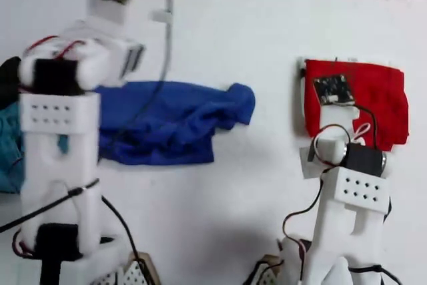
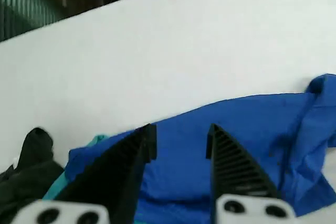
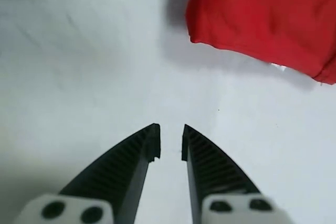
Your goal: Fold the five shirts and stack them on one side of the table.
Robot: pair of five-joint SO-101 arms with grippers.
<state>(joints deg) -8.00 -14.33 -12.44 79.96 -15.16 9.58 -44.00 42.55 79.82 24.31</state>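
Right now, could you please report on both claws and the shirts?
Left claw open over crumpled blue shirt. Right claw barely open, empty, near folded red shirt. Beside blue shirt: teal shirt, black garment.

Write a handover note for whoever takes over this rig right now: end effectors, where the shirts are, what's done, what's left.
Left end effector: open, empty, over the crumpled blue cloth shirt.
Right end effector: slightly open, empty, above the bare white table, near the folded red cloth shirt.
Teal cloth and black cloth: bunched beside the blue shirt, on the left arm's side.
Done: red shirt looks folded.
Left: blue, teal and black still unfolded; stack only begun.
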